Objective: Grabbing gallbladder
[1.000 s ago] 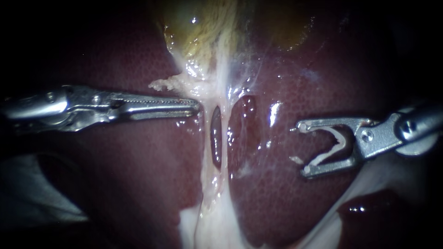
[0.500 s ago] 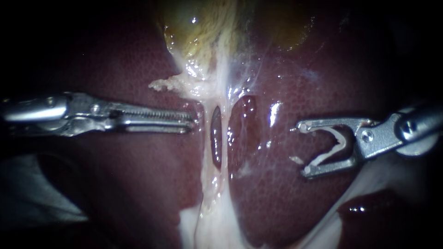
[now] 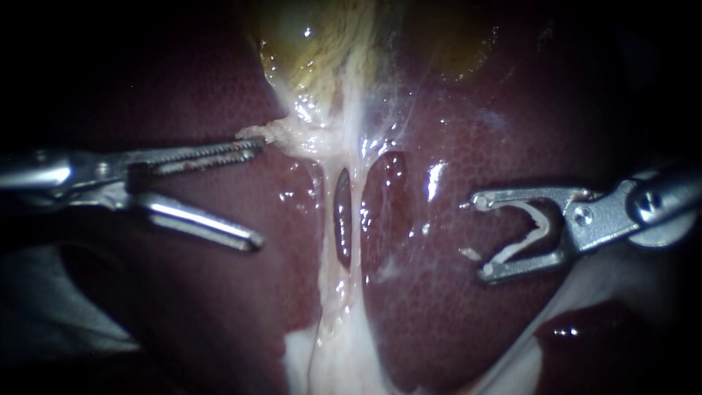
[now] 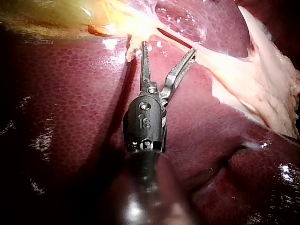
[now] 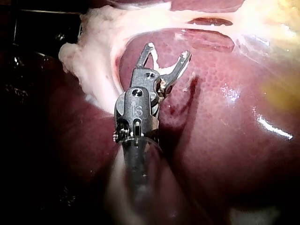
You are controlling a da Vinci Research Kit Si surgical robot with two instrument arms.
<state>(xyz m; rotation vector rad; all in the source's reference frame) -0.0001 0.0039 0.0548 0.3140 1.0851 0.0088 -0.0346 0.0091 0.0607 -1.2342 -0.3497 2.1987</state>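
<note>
The yellowish gallbladder (image 3: 314, 51) lies at the top, narrowing into frayed white tissue (image 3: 307, 135) over the dark red liver (image 3: 439, 314). Below it two pale tubes (image 3: 357, 212) run downward with a dark gap between them. My left instrument (image 3: 257, 192) is open wide, and its toothed upper jaw lies against the white tag at the gallbladder's neck while gripping nothing. In the left wrist view the left instrument (image 4: 168, 48) points at that neck tissue, with the gallbladder (image 4: 51, 14) beside it. My right instrument (image 3: 479, 238) stands open over the liver, apart from the tubes, with an open white clip held in its jaws.
White fatty tissue (image 3: 336, 358) spreads at the bottom, where the tubes end. In the right wrist view the right instrument (image 5: 168, 50) hovers over the liver, with white tissue (image 5: 93, 56) beside it. A pale fold (image 3: 58, 307) lies at the lower left.
My left instrument's jaws have gone from shut to wide open and drawn back to the left, away from the tubes. The right instrument has not moved.
</note>
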